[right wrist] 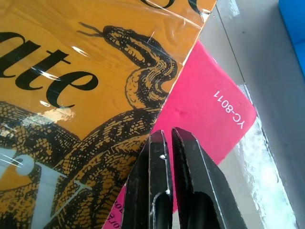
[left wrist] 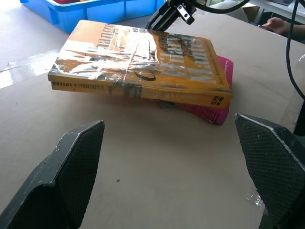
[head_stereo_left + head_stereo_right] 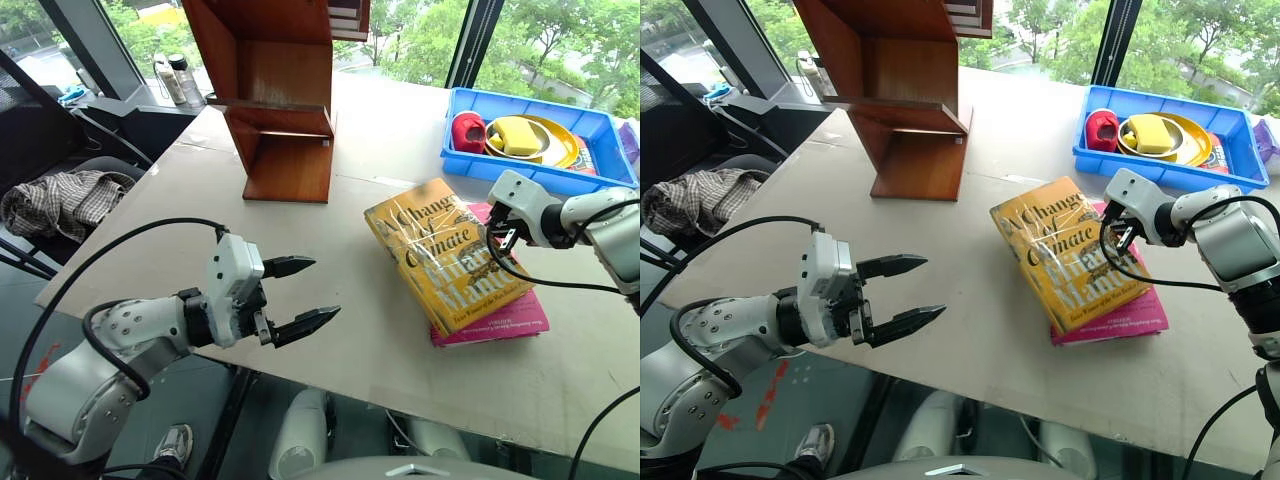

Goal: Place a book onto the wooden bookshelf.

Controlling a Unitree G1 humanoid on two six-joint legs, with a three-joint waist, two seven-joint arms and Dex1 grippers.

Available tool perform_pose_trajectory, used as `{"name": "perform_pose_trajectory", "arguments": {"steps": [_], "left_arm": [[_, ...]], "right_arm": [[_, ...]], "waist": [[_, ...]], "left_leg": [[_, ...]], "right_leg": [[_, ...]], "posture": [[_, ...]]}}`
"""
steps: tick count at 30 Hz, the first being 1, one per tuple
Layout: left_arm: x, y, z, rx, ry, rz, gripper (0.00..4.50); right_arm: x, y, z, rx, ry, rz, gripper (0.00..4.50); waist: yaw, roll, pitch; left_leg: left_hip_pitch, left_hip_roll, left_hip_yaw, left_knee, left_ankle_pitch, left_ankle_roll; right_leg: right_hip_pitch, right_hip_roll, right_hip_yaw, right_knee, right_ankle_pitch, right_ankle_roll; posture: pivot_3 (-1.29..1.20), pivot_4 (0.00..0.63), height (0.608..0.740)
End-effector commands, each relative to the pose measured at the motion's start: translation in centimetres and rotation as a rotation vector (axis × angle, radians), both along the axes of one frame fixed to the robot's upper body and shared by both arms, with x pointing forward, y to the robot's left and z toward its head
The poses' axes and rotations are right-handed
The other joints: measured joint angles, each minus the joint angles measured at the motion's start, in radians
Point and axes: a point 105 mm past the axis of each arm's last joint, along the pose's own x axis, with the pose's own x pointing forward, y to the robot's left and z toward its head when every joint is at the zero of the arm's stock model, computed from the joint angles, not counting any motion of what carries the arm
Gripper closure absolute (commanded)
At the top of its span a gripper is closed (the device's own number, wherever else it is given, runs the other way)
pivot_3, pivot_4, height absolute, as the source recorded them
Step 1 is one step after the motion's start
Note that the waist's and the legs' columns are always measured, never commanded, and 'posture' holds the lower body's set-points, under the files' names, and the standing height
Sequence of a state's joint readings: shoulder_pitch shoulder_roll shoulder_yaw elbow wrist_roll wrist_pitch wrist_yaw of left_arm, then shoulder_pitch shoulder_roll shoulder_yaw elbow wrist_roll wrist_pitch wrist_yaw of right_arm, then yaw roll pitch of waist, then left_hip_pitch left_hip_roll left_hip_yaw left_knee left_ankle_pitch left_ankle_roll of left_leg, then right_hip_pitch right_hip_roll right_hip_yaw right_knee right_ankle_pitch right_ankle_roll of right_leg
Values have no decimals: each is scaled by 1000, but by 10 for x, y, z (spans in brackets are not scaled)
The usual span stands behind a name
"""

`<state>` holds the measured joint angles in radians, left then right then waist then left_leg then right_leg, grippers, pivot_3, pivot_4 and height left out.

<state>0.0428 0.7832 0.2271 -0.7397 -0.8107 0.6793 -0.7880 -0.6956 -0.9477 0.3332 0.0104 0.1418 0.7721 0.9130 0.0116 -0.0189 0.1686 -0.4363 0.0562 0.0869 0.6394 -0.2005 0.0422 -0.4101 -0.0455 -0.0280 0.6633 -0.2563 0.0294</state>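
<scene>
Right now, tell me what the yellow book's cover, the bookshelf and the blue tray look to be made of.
Yellow book: paper cover under glossy clear plastic wrap, judging by its wrinkled glare. Wooden bookshelf: reddish-brown wood, apparently polished; faint grain and a smooth sheen. Blue tray: probably moulded plastic, with uniform colour and a rounded rim.

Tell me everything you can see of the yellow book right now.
The yellow book is a thick paperback with a snake drawing and large lettering under glossy, wrinkled plastic wrap. It lies closed, cover up, at an angle on the table, resting on a thinner pink book that sticks out beneath its near and right edges. The right gripper, fingers shut, hovers at the book's right edge; contact can't be confirmed. The open left gripper faces its spine from a distance.
</scene>
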Motion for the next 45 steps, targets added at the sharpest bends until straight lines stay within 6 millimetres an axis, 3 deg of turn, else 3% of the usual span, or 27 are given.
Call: {"name": "perform_pose_trajectory", "arguments": {"steps": [1,4,7,8,10,12,14,18,22,25,32,39,40,41,45], "left_arm": [[1,-2,6,-24,2,5,0],[10,-2,-4,-105,139,75,0],[21,0,-20,-155,348,156,0],[26,-2,-21,-197,406,157,0],[31,-9,-22,-254,501,133,0],[42,-14,-25,-297,584,126,0],[51,-22,-27,-346,682,96,0],[71,-40,-28,-422,822,46,0],[84,-61,-33,-465,962,-1,0],[89,-78,-41,-468,1061,-22,0],[103,-107,-54,-498,1153,6,0],[121,-130,-70,-541,1137,84,0],[123,-129,-71,-551,1125,96,507],[126,-129,-71,-570,1118,100,699],[128,-127,-68,-615,1126,79,2545]], "right_arm": [[0,-5,16,17,-75,-28,4469],[-4,-16,33,72,-165,-53,4469],[-23,-27,51,93,-239,-14,4469],[-34,-28,61,132,-262,15,4230],[-59,-29,71,174,-283,68,3624],[-90,-25,76,271,-267,102,2718],[-120,-25,70,337,-236,118,1759],[-161,-23,61,450,-218,109,56],[-188,-19,58,508,-261,98,56],[-196,-21,55,531,-291,57,56],[-203,-15,51,532,-331,14,56],[-207,-9,45,541,-325,4,56],[-206,-8,45,541,-325,3,0],[-206,-9,44,541,-328,0,0],[-203,-6,41,546,-323,8,0]], "waist": [[0,0,0],[6,0,0],[5,0,0],[5,0,0],[7,0,0],[5,0,0],[6,-1,0],[3,-1,-1],[1,-1,-1],[1,-2,-2],[4,-2,-2],[4,-2,-2],[4,-2,-2],[4,-2,-2],[3,-2,-2]], "left_leg": [[0,0,0,0,0,0],[0,0,0,0,0,0],[0,-1,0,0,0,0],[0,-1,-1,1,0,0],[0,-1,-3,1,0,0],[0,0,-5,1,0,0],[3,0,-7,1,0,0],[6,-1,-9,3,0,0],[6,-1,-11,8,0,0],[7,-1,-11,9,0,0],[5,-1,-13,10,0,0],[4,-2,-13,9,-1,1],[4,-2,-13,9,-1,1],[4,-2,-13,9,-1,1],[4,-2,-13,9,-1,1]], "right_leg": [[0,0,0,0,0,0],[0,-1,0,0,0,0],[1,-1,0,0,0,0],[1,-1,1,0,0,1],[2,-1,0,0,0,1],[3,0,-1,0,0,1],[7,0,-3,0,0,1],[12,1,-5,0,0,1],[14,1,-7,0,-1,5],[14,1,-7,1,0,6],[14,1,-6,0,1,2],[14,0,-6,-1,0,-1],[14,0,-6,-1,0,-1],[14,0,-6,-1,0,-1],[14,-1,-7,-1,-1,-2]], "posture": [[0,150,740],[0,150,740],[0,150,740],[0,150,740],[0,150,740],[0,150,740],[0,150,740],[0,150,740],[0,150,740],[0,150,740],[0,150,740],[0,150,740],[0,150,740],[0,150,740],[0,150,740]]}}
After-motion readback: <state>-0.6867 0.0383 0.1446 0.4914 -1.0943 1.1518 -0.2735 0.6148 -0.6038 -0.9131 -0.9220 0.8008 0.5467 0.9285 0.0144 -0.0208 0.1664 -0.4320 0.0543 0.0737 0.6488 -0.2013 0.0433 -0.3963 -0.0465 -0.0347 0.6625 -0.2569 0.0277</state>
